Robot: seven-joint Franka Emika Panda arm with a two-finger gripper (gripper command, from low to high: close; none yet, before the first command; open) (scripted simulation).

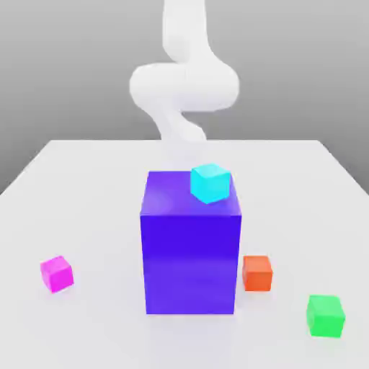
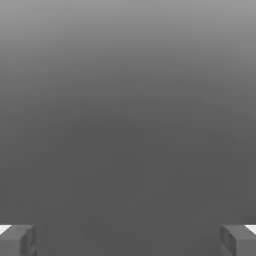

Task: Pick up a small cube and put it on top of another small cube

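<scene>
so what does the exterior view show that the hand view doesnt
Exterior view alone: the table, the tall blue block with the cyan cube on its top, the pink cube at the exterior view's left, the orange cube beside the block's right, the green cube further right, and the white arm behind the block.

Hand view alone: the gripper, its two fingertips far apart, open, nothing between them, against plain grey.

Shared: I can match nothing across both; none of the cubes lies between the fingers.

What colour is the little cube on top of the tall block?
Cyan, clearest in the exterior view.
</scene>
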